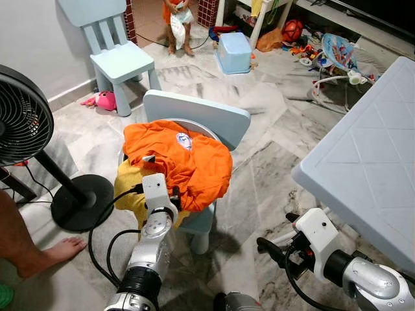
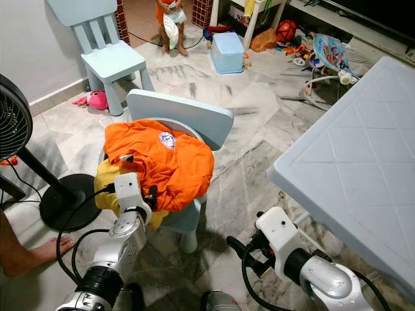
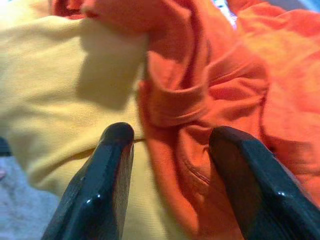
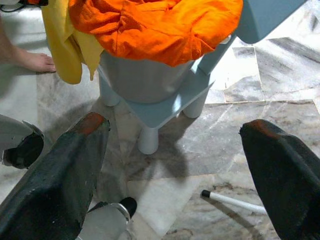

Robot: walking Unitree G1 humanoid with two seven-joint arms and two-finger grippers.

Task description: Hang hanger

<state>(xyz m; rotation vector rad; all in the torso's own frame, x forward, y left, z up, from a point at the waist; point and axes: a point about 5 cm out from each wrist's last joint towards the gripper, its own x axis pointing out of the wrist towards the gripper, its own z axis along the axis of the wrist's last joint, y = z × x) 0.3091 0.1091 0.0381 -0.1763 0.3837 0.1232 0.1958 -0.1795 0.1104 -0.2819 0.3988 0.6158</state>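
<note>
An orange garment [image 1: 185,159] lies heaped in a grey bucket on the seat of a small pale-blue chair [image 1: 201,113], over a yellow garment [image 1: 130,188] that hangs off the chair's left side. My left gripper [image 3: 170,165] is open, its fingertips [image 3: 112,150] pressed against the cloth where orange meets yellow. My right gripper [image 4: 175,165] is open and high over the floor to the right of the chair, with nothing between its fingers. A thin white table leg with a black foot stands on the floor below it. I cannot make out a hanger.
A black standing fan [image 1: 19,123] and its round base [image 1: 81,201] are at the left, beside a person's bare foot [image 1: 55,249]. A pale table [image 1: 363,162] juts in from the right. Behind are a second chair [image 1: 117,52], a blue box [image 1: 235,52] and toys.
</note>
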